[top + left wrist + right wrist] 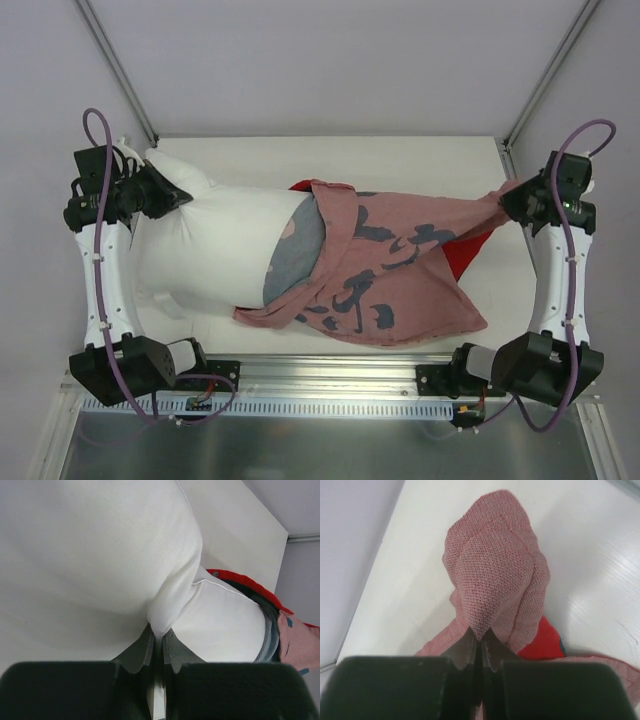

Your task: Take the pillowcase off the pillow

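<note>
1. Top view: the pillow point(215, 250) lies on the left half of the worktop point(400, 160), with its left end near the left edge. The pillowcase point(400, 270) covers only its right end and runs on toward the right edge.
2. Same view: the case mouth is bunched around the pillow's middle, with grey-blue lining point(295, 250) turned out there. Dark brush characters show on the pink face. A red patch point(465, 250) peeks out under the cloth on the right.
3. The left tool point(170, 193) sits at the pillow's far-left corner. From above its jaws are hard to read. The left wrist view settles it: the jaws are clenched on a pinched fold of white pillow fabric.
4. The left wrist view also shows the pillow bulging large above the jaws, with the red-trimmed case edge beyond it.
5. The right tool point(512, 203) is at the right edge, on the far half. From above, the case corner is drawn to a point at it.
6. Right wrist view: the jaws are clamped on a peak of pink weave, with red cloth just below. This is the only view where the weave texture is visible.
7. No view shows how far the pillow reaches inside the case.
</note>
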